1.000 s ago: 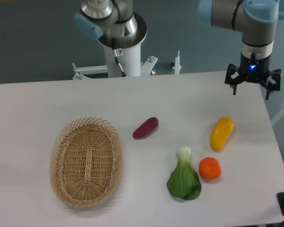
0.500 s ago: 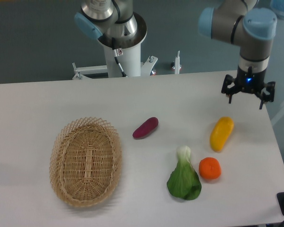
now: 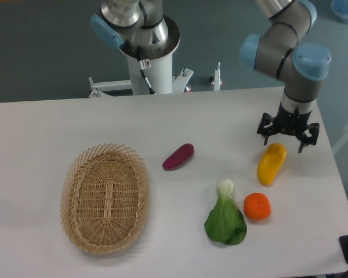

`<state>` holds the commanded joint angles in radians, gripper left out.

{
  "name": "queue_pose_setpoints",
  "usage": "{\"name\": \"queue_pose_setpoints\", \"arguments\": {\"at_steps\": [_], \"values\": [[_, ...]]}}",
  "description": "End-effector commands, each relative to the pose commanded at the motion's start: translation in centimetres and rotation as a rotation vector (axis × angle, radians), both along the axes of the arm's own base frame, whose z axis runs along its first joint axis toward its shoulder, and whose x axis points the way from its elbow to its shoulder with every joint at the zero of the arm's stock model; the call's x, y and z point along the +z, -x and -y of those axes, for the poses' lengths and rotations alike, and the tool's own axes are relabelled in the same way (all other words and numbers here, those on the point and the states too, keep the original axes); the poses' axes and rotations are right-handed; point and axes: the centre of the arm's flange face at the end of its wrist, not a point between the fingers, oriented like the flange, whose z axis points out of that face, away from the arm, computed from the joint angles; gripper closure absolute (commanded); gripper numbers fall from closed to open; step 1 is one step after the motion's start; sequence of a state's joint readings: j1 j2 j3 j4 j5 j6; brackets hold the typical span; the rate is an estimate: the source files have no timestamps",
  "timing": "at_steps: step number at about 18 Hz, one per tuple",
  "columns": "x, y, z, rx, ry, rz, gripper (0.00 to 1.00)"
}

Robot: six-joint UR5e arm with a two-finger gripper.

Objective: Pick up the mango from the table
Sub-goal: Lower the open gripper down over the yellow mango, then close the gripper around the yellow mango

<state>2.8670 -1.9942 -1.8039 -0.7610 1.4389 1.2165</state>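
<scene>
The mango (image 3: 271, 164), a smooth elongated yellow fruit, lies on the white table (image 3: 75, 121) at the right side. My gripper (image 3: 286, 139) hangs just above and behind the mango's far end, fingers spread wide, open and empty. It does not touch the mango.
A purple vegetable (image 3: 178, 156) lies mid-table. A round orange fruit (image 3: 257, 207) and a green leafy bok choy (image 3: 225, 218) lie in front of the mango. A wicker basket (image 3: 105, 197) sits at the left. The table's right edge runs close to the mango.
The gripper has moved left and down toward the mango, from near the table's back right corner to just above the mango's far end. Nothing else moved.
</scene>
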Motion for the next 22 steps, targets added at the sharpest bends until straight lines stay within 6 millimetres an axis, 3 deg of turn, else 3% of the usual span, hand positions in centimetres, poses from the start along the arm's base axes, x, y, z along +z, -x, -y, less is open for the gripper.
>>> {"name": "queue_pose_setpoints", "arguments": {"at_steps": [16,17,18,20,22], "values": [[-3.3,0.2,-0.2,-0.047,0.013,0.019,0.0],[-3.2,0.2,-0.2,-0.045,0.013,0.018,0.1],[-3.2,0.1,-0.2,-0.045,0.012,0.019,0.29],[-2.9,0.1,-0.3,-0.047,0.008,0.012,0.41],[-2.7,0.0,-0.5,-0.05,0.008,0.009,0.45]]}}
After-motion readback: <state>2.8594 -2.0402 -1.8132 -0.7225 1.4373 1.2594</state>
